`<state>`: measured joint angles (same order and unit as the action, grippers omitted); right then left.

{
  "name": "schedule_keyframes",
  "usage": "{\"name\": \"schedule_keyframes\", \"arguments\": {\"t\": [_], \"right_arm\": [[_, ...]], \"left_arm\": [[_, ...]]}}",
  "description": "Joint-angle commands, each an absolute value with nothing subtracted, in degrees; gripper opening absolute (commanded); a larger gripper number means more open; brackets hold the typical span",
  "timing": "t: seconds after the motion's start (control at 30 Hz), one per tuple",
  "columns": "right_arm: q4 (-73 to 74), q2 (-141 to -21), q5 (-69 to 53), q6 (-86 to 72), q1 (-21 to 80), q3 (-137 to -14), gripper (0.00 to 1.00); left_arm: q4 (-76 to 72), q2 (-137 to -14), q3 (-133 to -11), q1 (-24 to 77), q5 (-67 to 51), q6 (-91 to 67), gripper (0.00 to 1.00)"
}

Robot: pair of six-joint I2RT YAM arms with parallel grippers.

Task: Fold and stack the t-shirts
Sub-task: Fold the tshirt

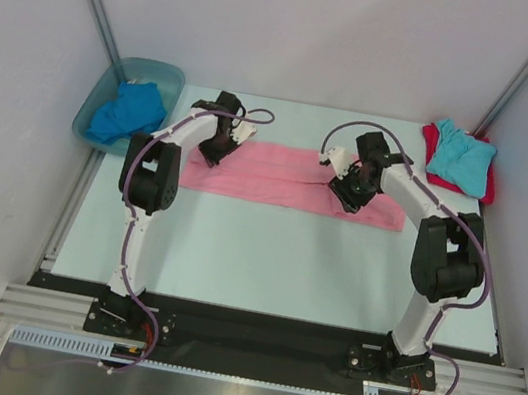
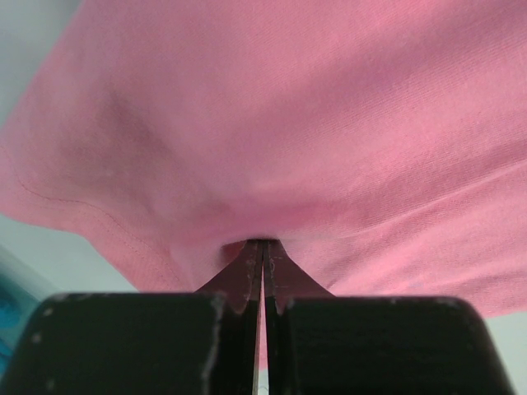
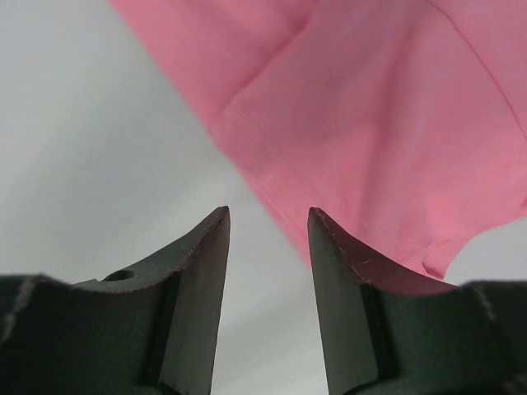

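The pink t-shirt [image 1: 288, 176] lies folded into a long band across the far middle of the table. My left gripper [image 1: 214, 152] is at its left end, shut on the pink t-shirt [image 2: 313, 123]; the cloth bunches over the closed tips [image 2: 263, 243]. At the shirt's right part, my right gripper [image 1: 346, 191] stands open. Bare table and the pink t-shirt's edge [image 3: 370, 123] show between its fingers. The royal blue t-shirt [image 1: 124, 111] lies crumpled in the tub. The turquoise t-shirt [image 1: 461, 154] rests folded on the red one [image 1: 487, 186] at the far right.
A blue-green translucent tub [image 1: 168, 75] stands at the far left corner, beside the left wall. Metal frame posts rise at both back corners. The pale table [image 1: 274, 260] stretches between the shirt and the arm bases.
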<state>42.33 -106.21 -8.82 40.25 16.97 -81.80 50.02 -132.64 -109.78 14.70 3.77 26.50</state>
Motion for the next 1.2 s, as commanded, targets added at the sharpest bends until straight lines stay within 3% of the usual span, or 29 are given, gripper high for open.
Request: {"name": "schedule_keyframes", "arguments": {"t": [0.0, 0.7, 0.8, 1.0, 1.17], "right_arm": [[42.10, -106.43, -8.96, 42.01, 19.68, -82.88, 0.49], [37.62, -112.23, -5.10, 39.90, 22.94, -83.41, 0.47], [37.27, -112.67, -4.75, 39.81, 22.94, -83.67, 0.40], [37.00, -113.12, -4.22, 39.73, 22.94, -83.93, 0.01], [37.35, -113.29, -5.01, 39.55, 22.94, -85.25, 0.00]], "left_arm": [[49.39, -130.52, -110.12, 14.41, 2.55, 26.11, 0.00], [49.13, -129.64, -109.77, 14.41, 1.49, 26.54, 0.00], [49.22, -130.17, -110.56, 14.41, 1.32, 26.54, 0.01], [49.22, -131.22, -112.06, 14.41, 1.67, 26.72, 0.00], [49.31, -131.75, -112.76, 14.41, 1.49, 26.81, 0.00]]}}
